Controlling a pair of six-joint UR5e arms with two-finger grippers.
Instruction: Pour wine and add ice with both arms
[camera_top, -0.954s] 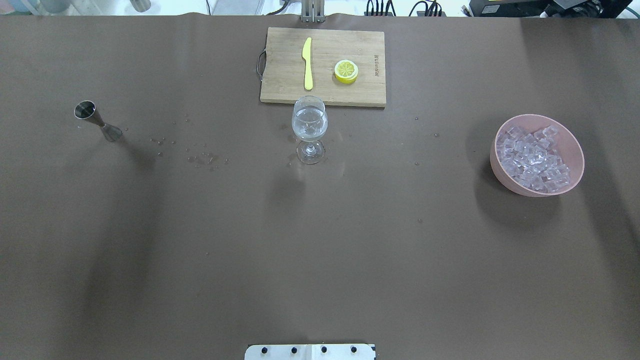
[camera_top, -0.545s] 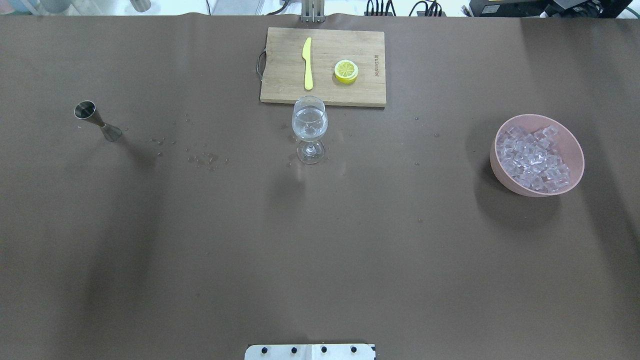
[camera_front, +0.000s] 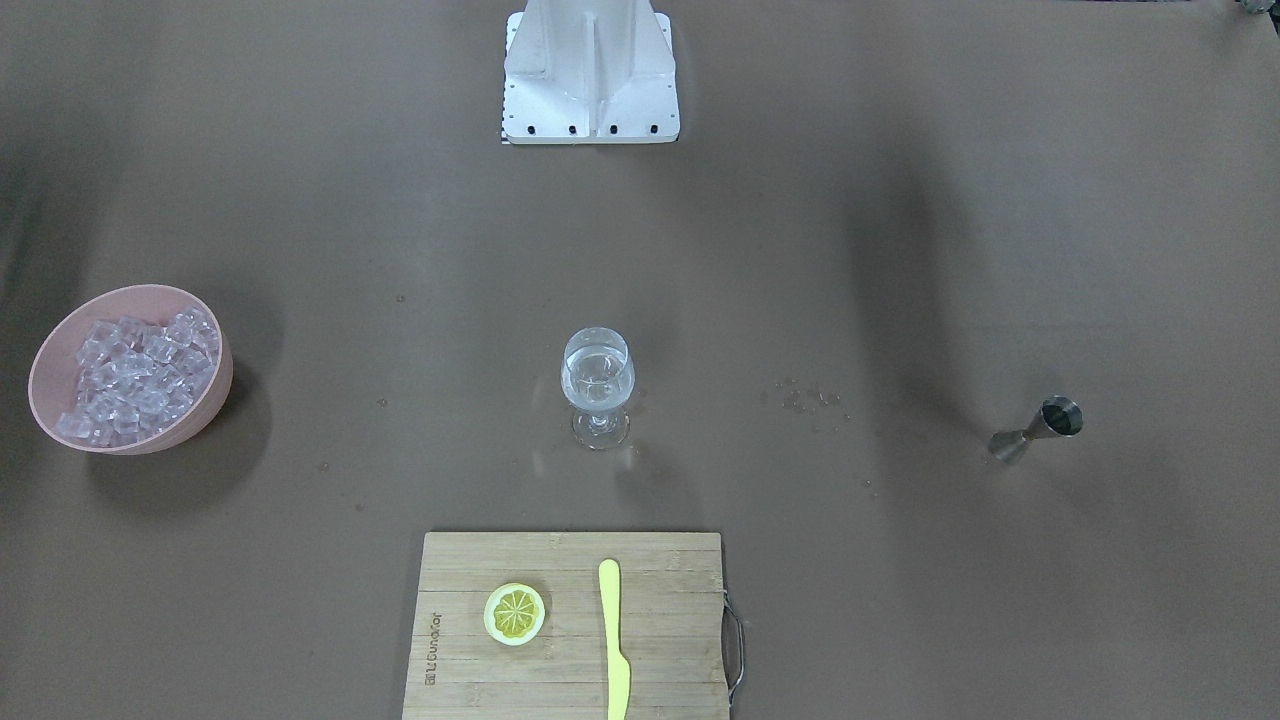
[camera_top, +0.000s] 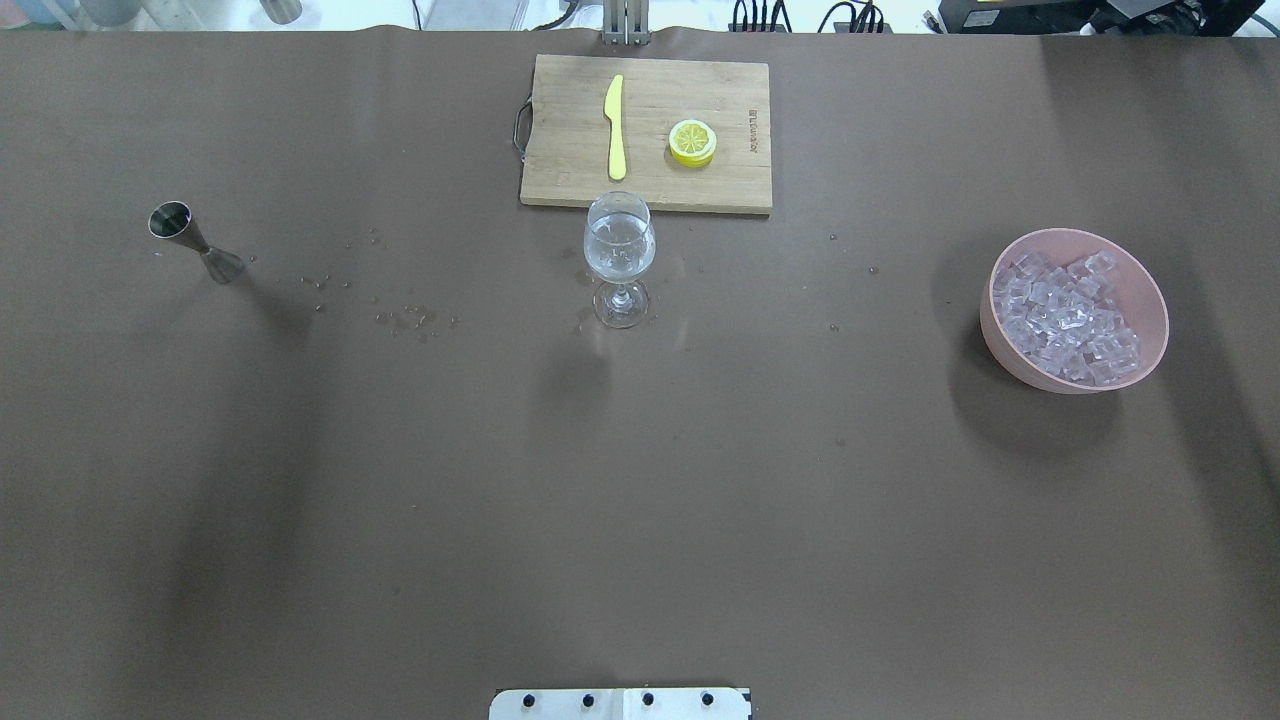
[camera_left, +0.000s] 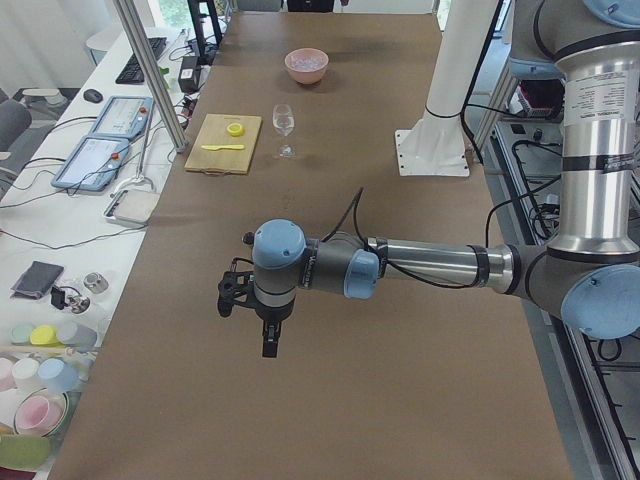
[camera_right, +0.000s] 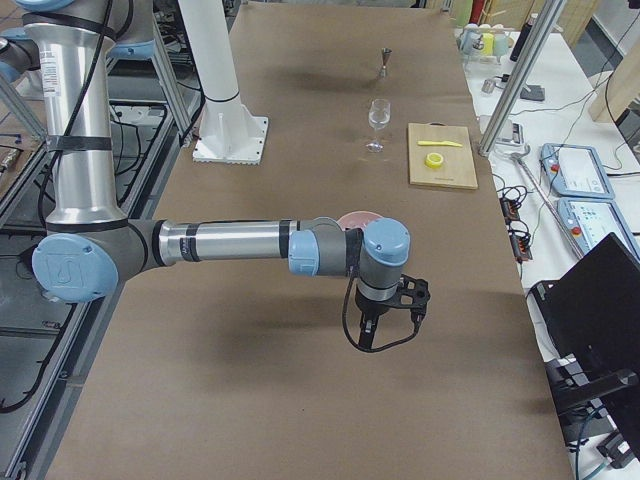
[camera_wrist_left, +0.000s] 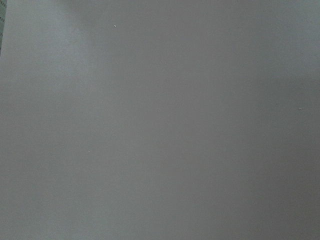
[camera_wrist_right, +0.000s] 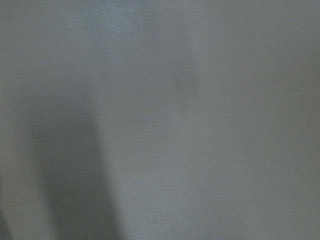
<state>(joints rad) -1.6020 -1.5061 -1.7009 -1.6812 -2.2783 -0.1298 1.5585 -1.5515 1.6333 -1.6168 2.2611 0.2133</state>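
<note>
At mid-table, wine glass (camera_top: 620, 262) with wine (camera_top: 619, 248) in it, just robot-side of cutting board (camera_top: 565, 175) bearing knife (camera_top: 615, 125) left of lemon slice (camera_top: 692, 142), jigger (camera_top: 192, 241) well off to the robot's left, bowl (camera_top: 1150, 290) of ice (camera_top: 1065, 320) well off to its right.

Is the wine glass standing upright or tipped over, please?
Upright: the wine glass stands on its foot, bowl above the stem.

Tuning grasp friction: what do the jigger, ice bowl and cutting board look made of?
Jigger: polished metal, likely steel; mirror-grey sheen. Bowl: matte pink, plastic by its look, possibly ceramic. Cutting board: wood or bamboo; pale strips with grain, unvarnished-looking.
</note>
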